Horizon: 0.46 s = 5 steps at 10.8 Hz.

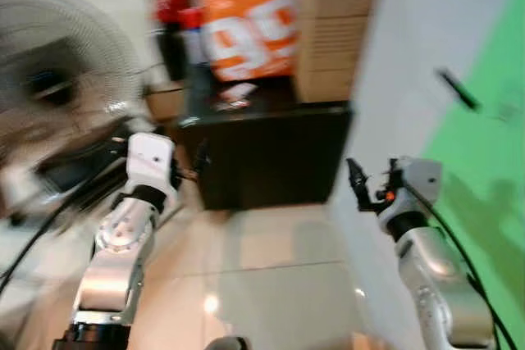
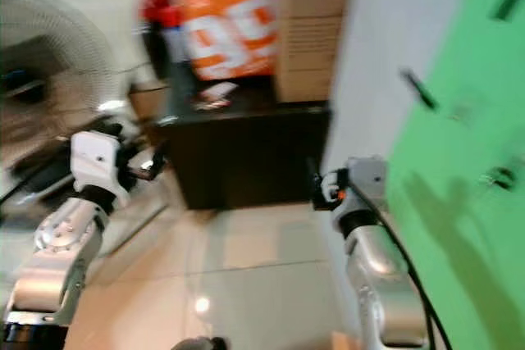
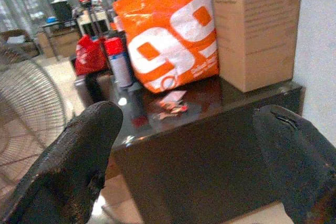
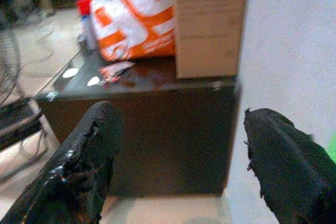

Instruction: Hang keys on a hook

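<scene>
A small bunch of keys with a pink-red tag [image 3: 170, 106] lies on the dark cabinet top [image 3: 231, 98], in front of the orange bag; it also shows as keys [image 4: 113, 70]. A dark hook [image 1: 458, 90] sticks out of the green panel [image 1: 484, 161] on the right wall. My left gripper [image 3: 189, 119] is open and empty, held in front of the cabinet, well short of the keys. My right gripper [image 4: 184, 116] is also open and empty, near the cabinet's right front corner. The head views are blurred.
An orange bag [image 1: 250, 26] and a tall cardboard box [image 1: 332, 26] stand on the cabinet, with a red-capped spray can [image 3: 119, 61] beside them. A large standing fan [image 1: 49, 96] and cables are at the left. Pale tiled floor [image 1: 262, 276] lies ahead.
</scene>
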Tool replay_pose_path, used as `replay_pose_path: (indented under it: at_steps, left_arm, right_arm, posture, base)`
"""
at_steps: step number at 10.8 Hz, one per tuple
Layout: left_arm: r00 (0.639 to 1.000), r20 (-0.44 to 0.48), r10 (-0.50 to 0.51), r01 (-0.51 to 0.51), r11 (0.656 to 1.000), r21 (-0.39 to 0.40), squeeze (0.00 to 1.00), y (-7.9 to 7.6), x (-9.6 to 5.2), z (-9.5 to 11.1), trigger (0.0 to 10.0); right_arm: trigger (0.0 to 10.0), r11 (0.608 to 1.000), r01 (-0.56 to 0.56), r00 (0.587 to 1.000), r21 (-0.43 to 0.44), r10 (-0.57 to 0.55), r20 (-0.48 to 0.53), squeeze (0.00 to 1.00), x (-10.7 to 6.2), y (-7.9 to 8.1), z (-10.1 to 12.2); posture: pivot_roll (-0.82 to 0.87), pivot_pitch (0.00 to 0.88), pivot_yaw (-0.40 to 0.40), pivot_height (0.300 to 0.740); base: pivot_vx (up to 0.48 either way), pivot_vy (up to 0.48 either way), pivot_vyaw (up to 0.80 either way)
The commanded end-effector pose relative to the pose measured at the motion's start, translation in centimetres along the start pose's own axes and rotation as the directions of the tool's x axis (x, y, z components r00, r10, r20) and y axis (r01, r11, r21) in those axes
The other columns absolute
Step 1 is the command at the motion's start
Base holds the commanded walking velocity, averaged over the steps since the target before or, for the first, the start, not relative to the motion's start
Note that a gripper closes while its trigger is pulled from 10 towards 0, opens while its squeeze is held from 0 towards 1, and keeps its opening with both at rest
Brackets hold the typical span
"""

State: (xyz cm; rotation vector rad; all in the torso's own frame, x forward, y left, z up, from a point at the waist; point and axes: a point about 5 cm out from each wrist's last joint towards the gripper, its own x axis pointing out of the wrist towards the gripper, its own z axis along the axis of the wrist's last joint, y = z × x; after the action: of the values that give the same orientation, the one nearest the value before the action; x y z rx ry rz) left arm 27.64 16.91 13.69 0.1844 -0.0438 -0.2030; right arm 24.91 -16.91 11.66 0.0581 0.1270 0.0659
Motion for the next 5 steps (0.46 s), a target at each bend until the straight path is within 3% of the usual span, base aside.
replay_pose_path:
  at_steps: [1, 3, 5]
  left_arm:
    - [0.999, -0.026, 0.025, -0.024, 0.999, 0.042, 0.02, 0.2, 0.0, -0.5, 10.0]
    - [1.0, -0.024, 0.017, -0.016, 0.999, 0.035, 0.0, -0.3, 0.3, -0.5, 10.0]
    - [1.0, -0.026, -0.012, 0.013, 0.999, 0.033, 0.0, -1.0, 0.3, -0.6, 10.0]
  right_arm:
    - [10.0, 0.999, -0.04, 0.999, -0.031, 0.04, 0.001, 1.0, 0.0, 0.5, 0.4]
    - [10.0, 0.994, -0.074, 0.996, -0.08, 0.077, 0.036, 1.0, -0.1, 0.7, 0.6]
    - [10.0, 0.996, -0.067, 0.997, -0.063, 0.069, 0.036, 1.0, -0.1, 0.6, 0.6]
  posture:
    - [-0.08, 0.0, 0.027, 0.74]
    - [-0.09, 0.0, 0.024, 0.74]
    - [-0.09, 0.0, 0.031, 0.74]
  base:
    - [0.0, 0.0, 0.8]
    - [0.0, 0.0, 0.8]
    - [0.0, 0.0, 0.8]
